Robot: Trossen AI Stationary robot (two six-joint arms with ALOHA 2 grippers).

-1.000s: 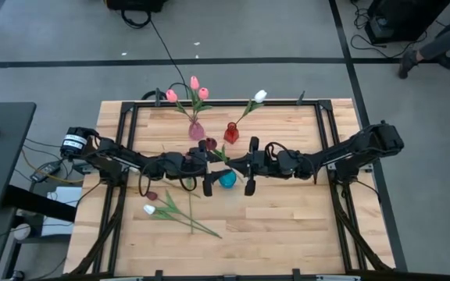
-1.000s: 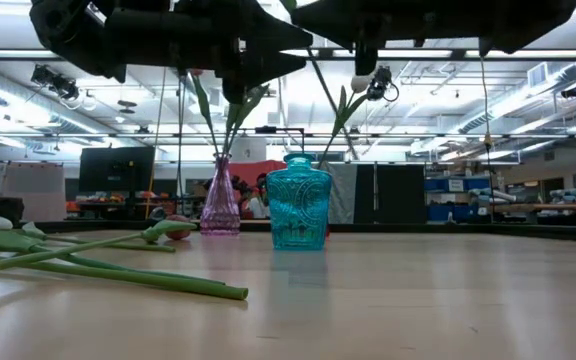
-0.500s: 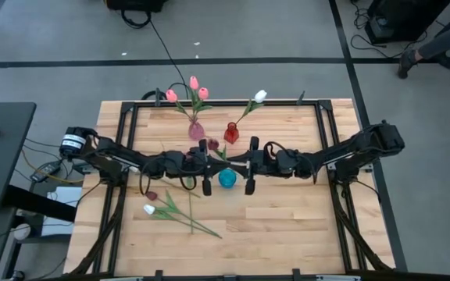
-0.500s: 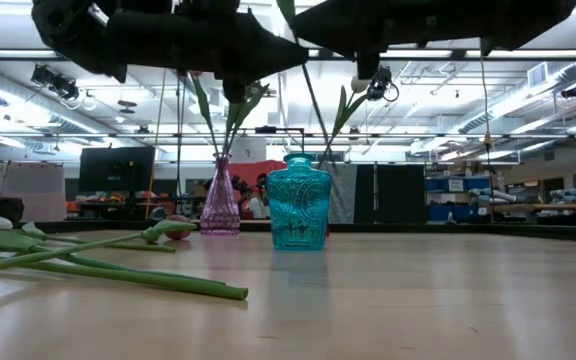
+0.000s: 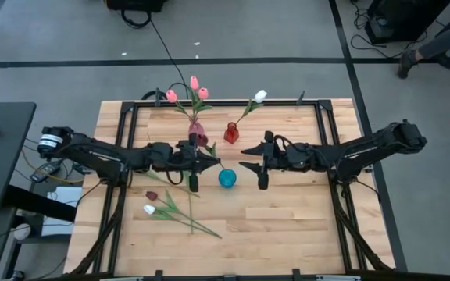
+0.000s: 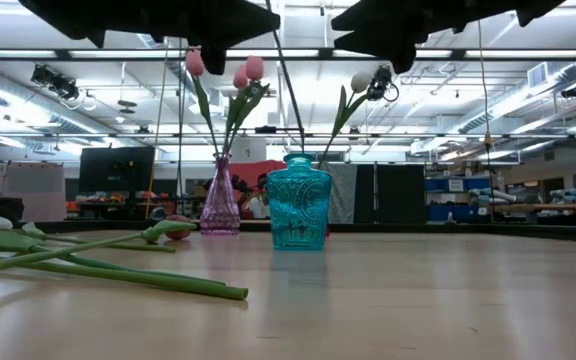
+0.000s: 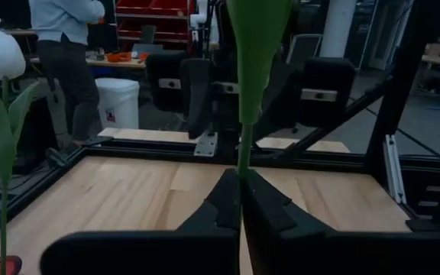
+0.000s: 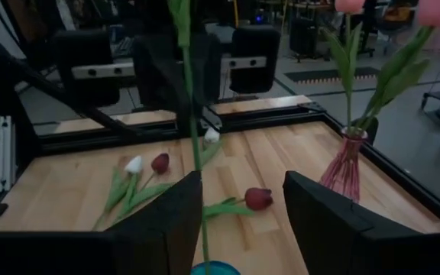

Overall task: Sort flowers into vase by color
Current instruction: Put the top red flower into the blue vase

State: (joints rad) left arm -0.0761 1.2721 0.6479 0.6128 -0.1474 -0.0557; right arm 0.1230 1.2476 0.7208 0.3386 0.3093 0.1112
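The left gripper (image 5: 212, 162) has just clenched its jaws on the flower stem (image 7: 242, 164) above the teal vase (image 5: 227, 179), while the right gripper (image 5: 246, 158) has released with jaws apart and drawn back, so the handover looks complete.

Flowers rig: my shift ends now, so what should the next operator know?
Left claw: shut on the stem of a flower, whose lower end reaches the mouth of the teal vase. Head colour not clear.
Right claw: open, beside that stem, holding nothing.
Done: three pink tulips in the pink vase; one white tulip in the red vase.
Left: probably seat and release the held flower, then sort the loose flowers, white and maroon heads, lying on the left arm's side of the table.
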